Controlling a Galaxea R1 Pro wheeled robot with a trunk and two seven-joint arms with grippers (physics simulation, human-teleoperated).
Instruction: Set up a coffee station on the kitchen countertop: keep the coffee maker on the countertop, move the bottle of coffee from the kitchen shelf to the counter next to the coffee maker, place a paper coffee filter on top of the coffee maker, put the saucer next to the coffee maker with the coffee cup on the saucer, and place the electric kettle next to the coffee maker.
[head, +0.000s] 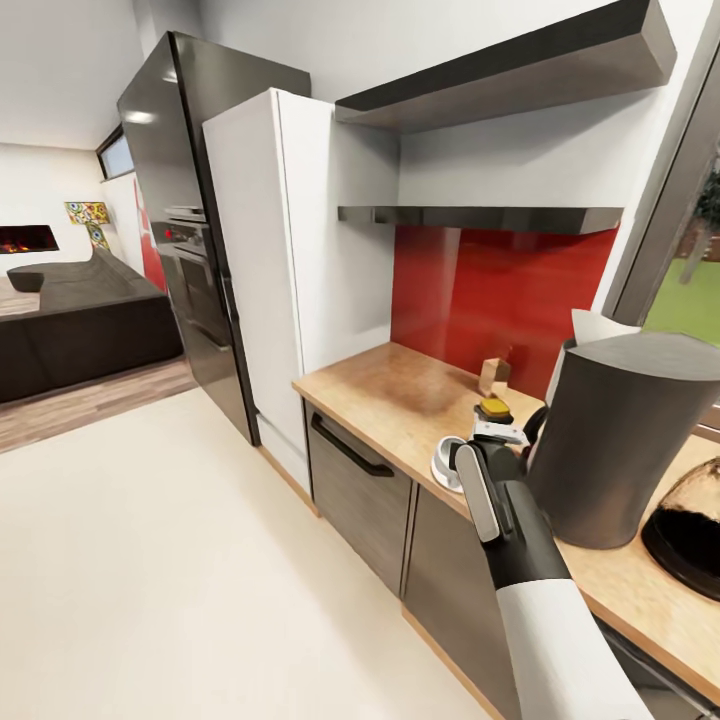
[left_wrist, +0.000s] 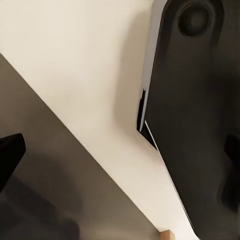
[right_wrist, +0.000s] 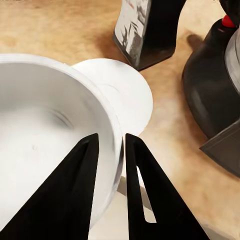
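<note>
cup pinched by its rim above the saucer

the right gripper (right_wrist: 111, 165) is clamped on the wall of the white coffee cup (right_wrist: 45, 130), one finger inside the bowl and one outside. the cup hangs over the countertop (head: 400, 400), partly covering the white saucer (right_wrist: 127, 95) that lies flat on the wood. near the saucer stands the dark coffee maker (head: 625, 440), with the white paper filter (head: 598, 325) at its top; just beside the saucer, a dark labelled bottle (right_wrist: 145, 27). whether the left gripper is apart or together i cannot tell
</note>
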